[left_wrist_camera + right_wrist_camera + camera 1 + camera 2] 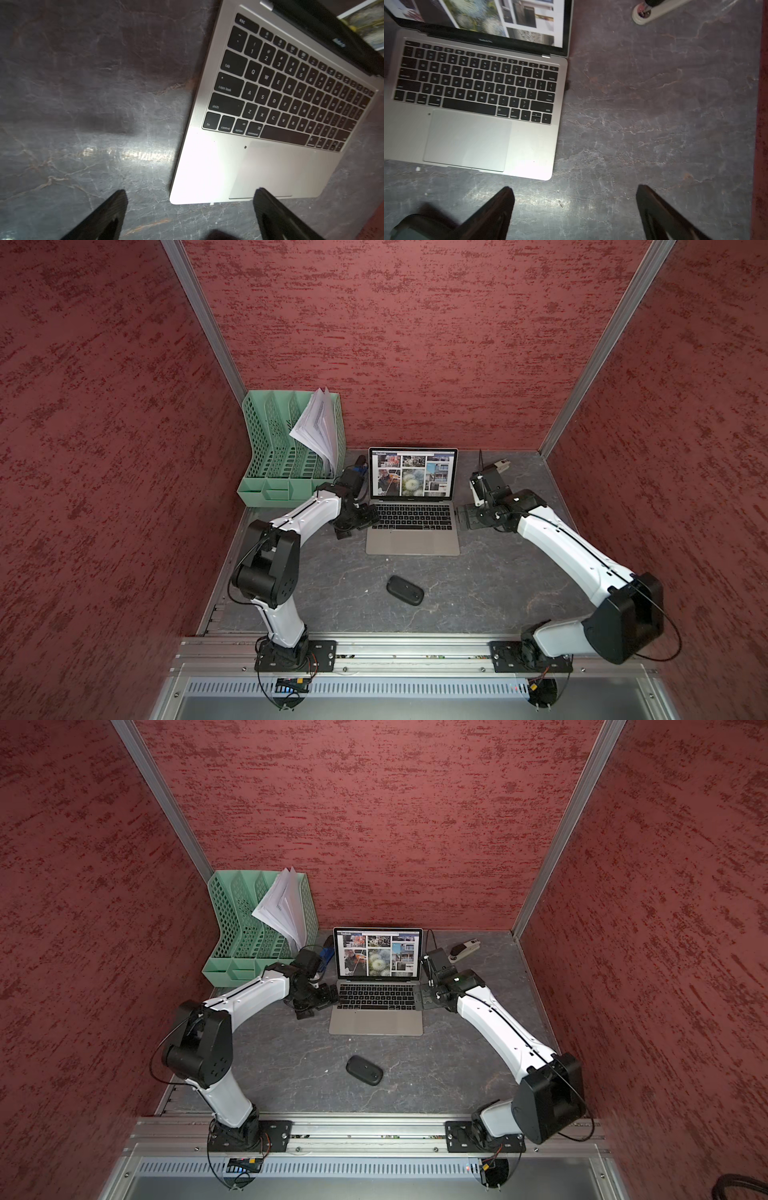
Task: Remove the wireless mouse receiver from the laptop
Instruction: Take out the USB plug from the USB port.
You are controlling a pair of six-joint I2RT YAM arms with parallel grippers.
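The task looks hardly begun: the wireless mouse receiver (pixel 567 84) sits plugged into the right edge of the laptop (pixel 412 538) as a small dark stub. The left gripper (pixel 190 193) hangs at the laptop's left edge and the right gripper (pixel 575 188) just right of the stub, both with jaws wide apart and empty. The table (pixel 654 124) on the right gives open room for pulling outward.

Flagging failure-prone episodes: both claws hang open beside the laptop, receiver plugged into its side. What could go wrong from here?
1. The wireless mouse receiver is a tiny stub on the side edge of the laptop; the right claw could miss it or slip off.
2. Nothing pins the laptop; the left claw is open and grips nothing, so a sideways pull may drag it.
3. The screen stands near the right claw; a bump could tip it.
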